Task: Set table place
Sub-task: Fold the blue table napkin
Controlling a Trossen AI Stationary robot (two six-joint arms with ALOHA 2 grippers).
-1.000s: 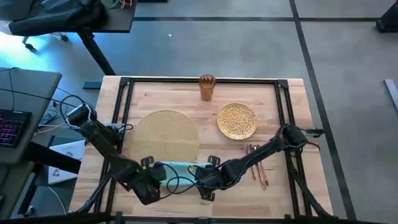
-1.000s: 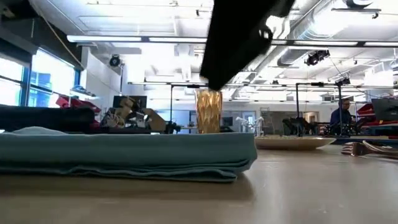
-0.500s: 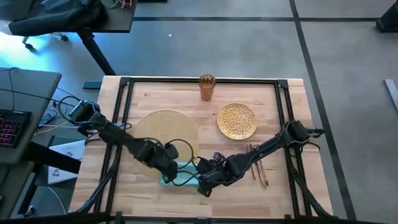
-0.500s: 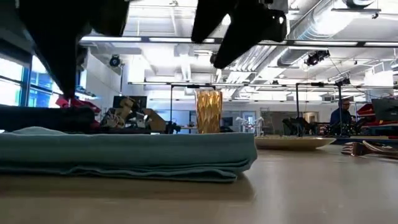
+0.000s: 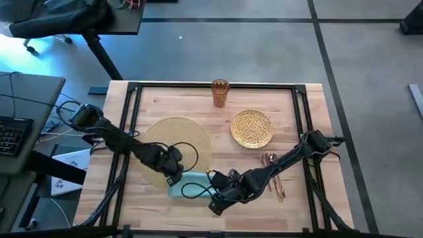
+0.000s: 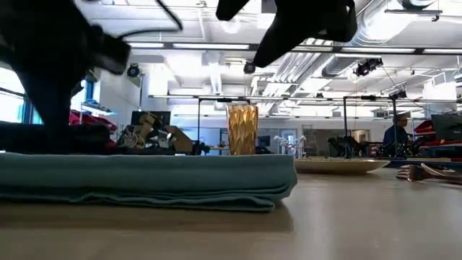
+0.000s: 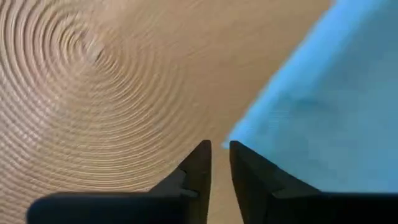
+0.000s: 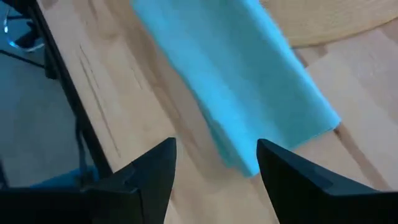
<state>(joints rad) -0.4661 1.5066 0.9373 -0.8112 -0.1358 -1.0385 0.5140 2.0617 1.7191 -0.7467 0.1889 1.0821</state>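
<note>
The setting is barely begun. On the worktop (image 5: 152, 205) the placemat (image 5: 177, 142) lies left of centre with nothing on it. The plate (image 5: 252, 127) sits apart to its right, the cup (image 5: 220, 92) at the far edge, and the cutlery (image 5: 274, 175) lies loose near the plate. The folded teal napkin (image 5: 192, 184) rests at the placemat's near edge. The left gripper (image 7: 220, 155), nearly clenched and empty, hangs over that edge; the right gripper (image 8: 214, 158), released wide, hovers just near the napkin's end. All 6 pieces need placing.
</note>
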